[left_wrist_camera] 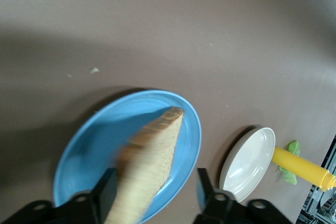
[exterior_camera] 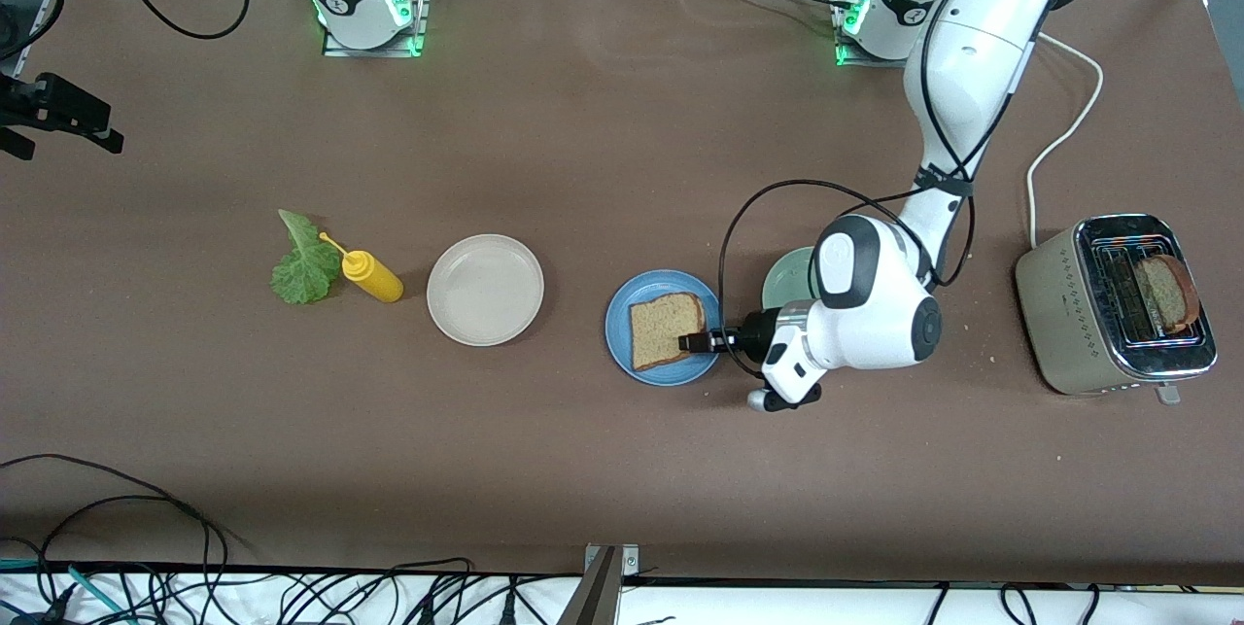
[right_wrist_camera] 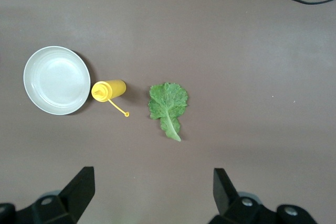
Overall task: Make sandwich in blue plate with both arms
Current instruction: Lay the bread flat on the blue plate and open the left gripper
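Fingers [left_wrist_camera: 107, 190] of the left gripper [exterior_camera: 696, 341] stand apart around the bread slice [exterior_camera: 666, 330], which is dropping onto the blue plate [exterior_camera: 619, 326]. Judged step: releasing it; best lift straight up so the slice stays centred. The right gripper [right_wrist_camera: 152, 190] waits, spread wide, above the lettuce leaf [exterior_camera: 301, 263], which lies well toward the right arm's end from the blue plate. Unclear: whether a finger touches the crust; a second slice sits partly hidden in the toaster [exterior_camera: 1054, 314].

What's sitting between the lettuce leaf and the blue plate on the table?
In the front view, the yellow squeeze bottle lies right beside the lettuce leaf, then the beige plate, then the blue plate.
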